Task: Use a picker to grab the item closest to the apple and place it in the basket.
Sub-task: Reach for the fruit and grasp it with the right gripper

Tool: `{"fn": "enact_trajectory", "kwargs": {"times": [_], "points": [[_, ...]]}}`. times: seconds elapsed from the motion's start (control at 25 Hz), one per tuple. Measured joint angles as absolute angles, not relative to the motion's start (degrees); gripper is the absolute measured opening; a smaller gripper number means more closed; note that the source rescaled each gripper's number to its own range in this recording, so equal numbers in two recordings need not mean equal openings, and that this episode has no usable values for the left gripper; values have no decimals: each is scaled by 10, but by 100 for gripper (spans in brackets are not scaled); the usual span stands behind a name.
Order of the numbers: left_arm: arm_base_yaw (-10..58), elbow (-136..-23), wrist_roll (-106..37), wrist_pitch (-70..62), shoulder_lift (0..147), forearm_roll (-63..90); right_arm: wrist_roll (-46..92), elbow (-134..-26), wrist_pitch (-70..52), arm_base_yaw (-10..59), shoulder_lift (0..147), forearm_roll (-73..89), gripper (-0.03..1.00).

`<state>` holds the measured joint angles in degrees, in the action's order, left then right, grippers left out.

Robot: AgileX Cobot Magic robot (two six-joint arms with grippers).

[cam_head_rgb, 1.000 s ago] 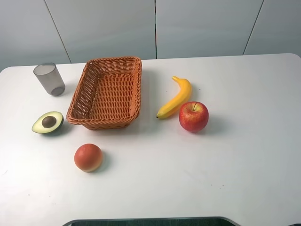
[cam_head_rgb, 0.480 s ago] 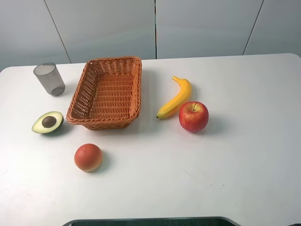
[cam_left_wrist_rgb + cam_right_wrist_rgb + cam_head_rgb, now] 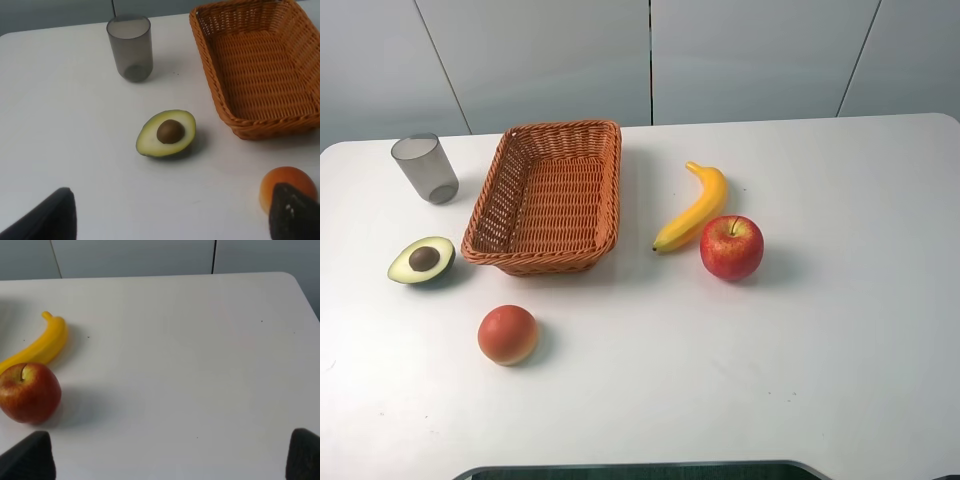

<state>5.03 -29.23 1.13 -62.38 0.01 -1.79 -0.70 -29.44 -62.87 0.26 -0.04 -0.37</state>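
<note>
Work is unstarted: we see the banana (image 3: 695,208) beside the apple (image 3: 731,247), ahead of our right tool (image 3: 166,455), outside the basket (image 3: 560,127); it and the left tool (image 3: 170,215) gape wide, empty.

A white desk (image 3: 840,330) with rounded far corners spreads beneath and ahead of the left fingers (image 3: 45,220) and the right fingers (image 3: 27,457). Past its far edge, well beyond both, stands a pale grey panelled wall (image 3: 550,60) split by thin dark seams. Soft, even light casts faint shadows.
</note>
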Motion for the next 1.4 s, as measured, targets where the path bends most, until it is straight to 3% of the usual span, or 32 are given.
{"fn": "enact_trajectory", "kwargs": {"times": [0.52,0.76,1.24,1.4], "points": [[50,-292,11,-624,0,-18,-7,-323,-649,3,14,21,100],[50,-292,11,-624,0,-18,-8,-391,-644,3,122,-3,100],[50,-292,11,-624,0,-18,-38,-396,-599,3,338,7,100],[50,-292,11,-624,0,-18,-44,-404,-577,51,432,6,100]]}}
